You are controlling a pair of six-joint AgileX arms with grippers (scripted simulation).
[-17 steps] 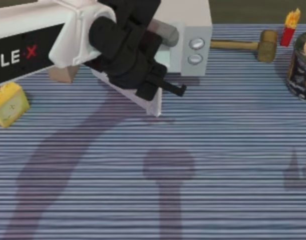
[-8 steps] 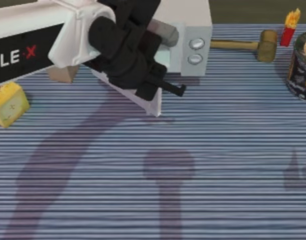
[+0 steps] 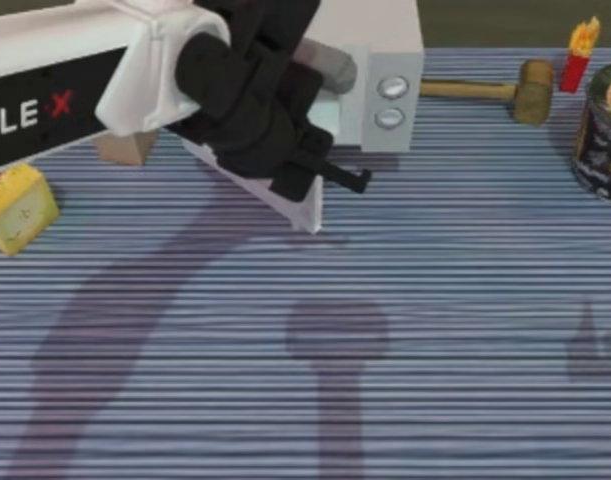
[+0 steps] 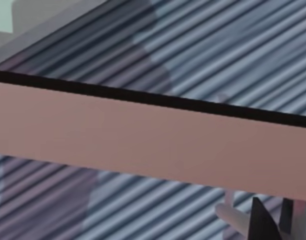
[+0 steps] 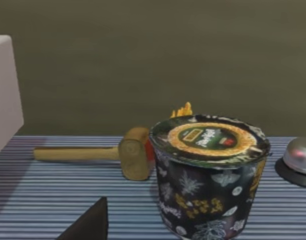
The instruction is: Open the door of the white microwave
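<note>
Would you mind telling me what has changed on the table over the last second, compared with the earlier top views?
Almost nothing has visibly changed. The left gripper stays at the door of the white microwave, and the door remains swung partly open at about the same angle. The mallet, the noodle cup and the yellow block lie where they were.

— How many appliances stand on the table?
— One white microwave (image 3: 385, 60), with one door (image 3: 285, 200) and two round silver knobs (image 3: 390, 102).
— And tools?
— One wooden mallet (image 3: 505, 90).
— Food items?
— One dark noodle cup (image 5: 208, 175), one red carton of fries (image 3: 579, 55), one yellow block (image 3: 17, 208) and one brown carton (image 3: 125, 148).
— Anything more?
— One silver bell (image 5: 299, 156).
— Arms?
— One left arm (image 3: 105, 70) in view.
</note>
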